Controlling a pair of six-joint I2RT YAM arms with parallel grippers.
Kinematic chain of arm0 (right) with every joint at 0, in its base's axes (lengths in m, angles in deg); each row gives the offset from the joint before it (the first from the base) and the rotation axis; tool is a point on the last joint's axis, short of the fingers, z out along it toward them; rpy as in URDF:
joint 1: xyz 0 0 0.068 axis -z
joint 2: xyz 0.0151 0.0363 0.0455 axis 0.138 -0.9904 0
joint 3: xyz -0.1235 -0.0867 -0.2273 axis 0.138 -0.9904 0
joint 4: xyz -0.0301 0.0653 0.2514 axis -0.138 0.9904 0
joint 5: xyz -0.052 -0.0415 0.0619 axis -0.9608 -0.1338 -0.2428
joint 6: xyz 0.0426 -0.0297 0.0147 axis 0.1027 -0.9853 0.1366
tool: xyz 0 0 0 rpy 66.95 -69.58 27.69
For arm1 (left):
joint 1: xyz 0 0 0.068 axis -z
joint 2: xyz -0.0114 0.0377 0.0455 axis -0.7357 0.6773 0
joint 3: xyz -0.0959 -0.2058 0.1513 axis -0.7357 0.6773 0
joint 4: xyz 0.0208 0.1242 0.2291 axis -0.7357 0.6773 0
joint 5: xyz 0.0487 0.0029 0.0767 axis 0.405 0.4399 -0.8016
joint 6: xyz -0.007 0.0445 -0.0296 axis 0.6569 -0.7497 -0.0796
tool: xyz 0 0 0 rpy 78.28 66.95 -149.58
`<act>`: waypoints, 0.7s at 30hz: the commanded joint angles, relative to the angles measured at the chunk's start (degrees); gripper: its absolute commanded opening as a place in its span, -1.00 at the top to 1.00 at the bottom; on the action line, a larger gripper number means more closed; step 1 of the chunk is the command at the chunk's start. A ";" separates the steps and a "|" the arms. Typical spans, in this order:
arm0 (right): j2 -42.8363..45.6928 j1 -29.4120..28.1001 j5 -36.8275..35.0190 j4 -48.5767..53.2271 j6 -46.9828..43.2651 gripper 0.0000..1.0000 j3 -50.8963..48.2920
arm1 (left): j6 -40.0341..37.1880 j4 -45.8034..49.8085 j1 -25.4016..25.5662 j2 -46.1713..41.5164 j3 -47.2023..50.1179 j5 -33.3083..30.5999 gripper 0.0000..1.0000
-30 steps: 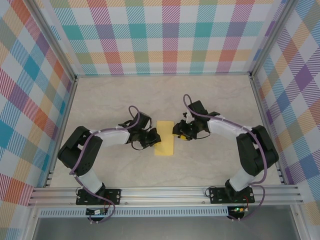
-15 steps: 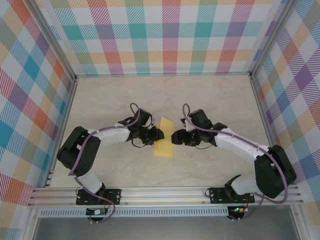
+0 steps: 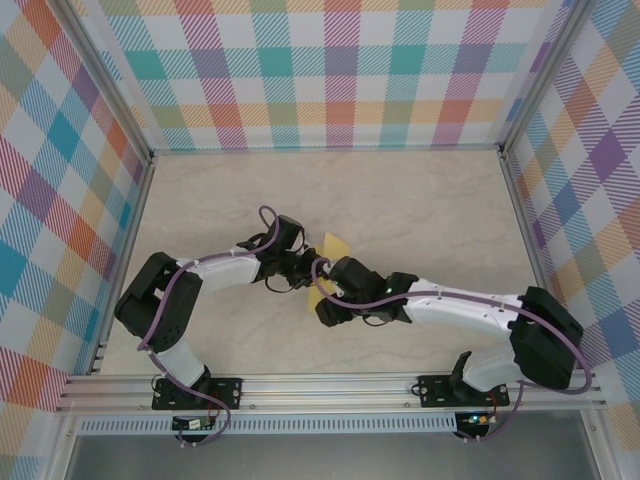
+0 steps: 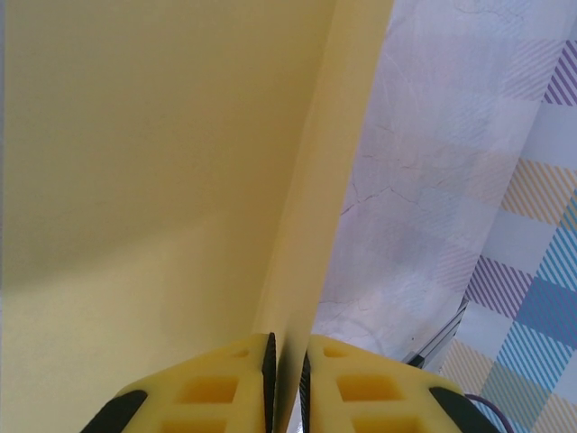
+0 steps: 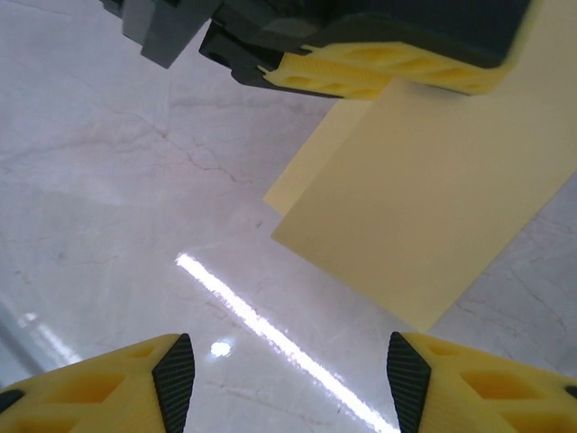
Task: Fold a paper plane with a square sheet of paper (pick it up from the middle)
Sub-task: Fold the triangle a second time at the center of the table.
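Note:
The square sheet of paper (image 3: 333, 245) is bright yellow and folded over into a narrow strip near the table's middle. My left gripper (image 3: 309, 272) holds its left edge. In the left wrist view the paper (image 4: 162, 180) runs down between the two almost closed fingers of the left gripper (image 4: 287, 383). My right gripper (image 3: 323, 312) reaches across the strip's near end and hides part of it. The right wrist view shows the right gripper (image 5: 288, 383) open above bare table. There the paper (image 5: 424, 207) lies ahead with two offset layers, pinched by the left gripper's yellow fingers (image 5: 388, 68).
The marble-look table (image 3: 420, 200) is walled by plaid panels on three sides. An aluminium rail (image 3: 330, 390) runs along the near edge by both arm bases. The right forearm (image 3: 450, 300) lies low across the front right of the table.
The right arm has swung from the paper's right side across to its near left end, jaws opening wider. The left gripper has tilted the paper's far end up and to the right.

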 commanded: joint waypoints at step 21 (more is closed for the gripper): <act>-6.17 -4.67 -18.02 2.62 0.85 0.75 4.89 | 1.18 0.73 -0.09 0.01 -0.10 0.57 0.69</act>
